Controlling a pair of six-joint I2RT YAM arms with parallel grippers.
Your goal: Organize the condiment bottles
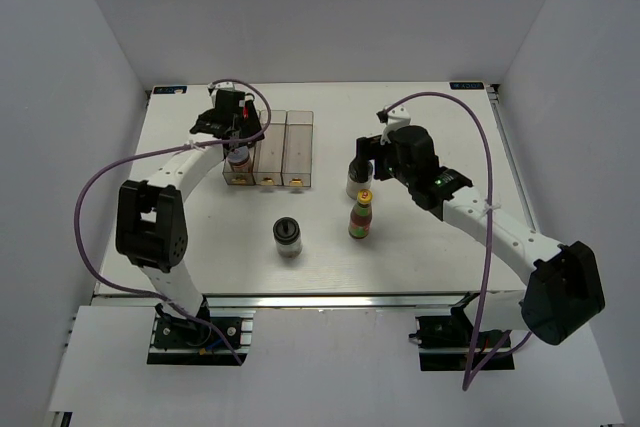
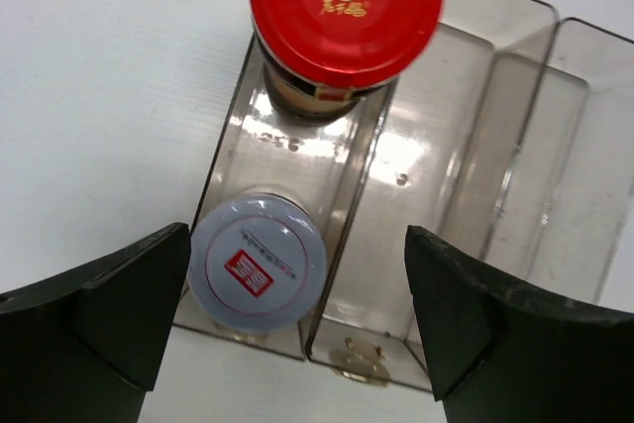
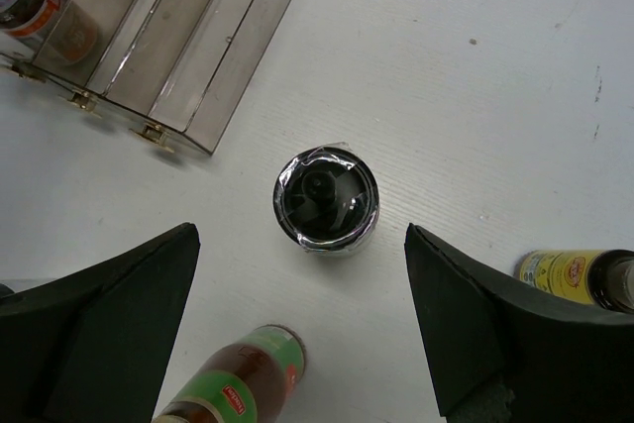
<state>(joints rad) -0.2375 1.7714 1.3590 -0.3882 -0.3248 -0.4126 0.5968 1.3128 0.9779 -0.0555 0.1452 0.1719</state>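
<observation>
My left gripper [image 1: 232, 127] [image 2: 297, 245] is open above the left slot of the clear rack [image 1: 285, 147] [image 2: 466, 146]. That slot holds a red-capped jar [image 2: 344, 17] at the back and a pale-capped bottle [image 1: 238, 158] [image 2: 258, 260] at the front. My right gripper [image 1: 372, 154] [image 3: 299, 245] is open above a black-capped jar [image 1: 353, 179] [image 3: 325, 198] standing on the table. A yellow-capped bottle [image 1: 362, 215] [image 3: 238, 383] stands just in front of that jar. Another black-capped jar [image 1: 287, 237] stands alone toward the front. A yellow-labelled bottle [image 3: 580, 276] stands at the right edge of the right wrist view.
The rack's middle and right slots [image 2: 555, 165] hold nothing. The white table [image 1: 180, 197] has raised edges, and white walls close in the back and both sides. Purple cables loop over both arms.
</observation>
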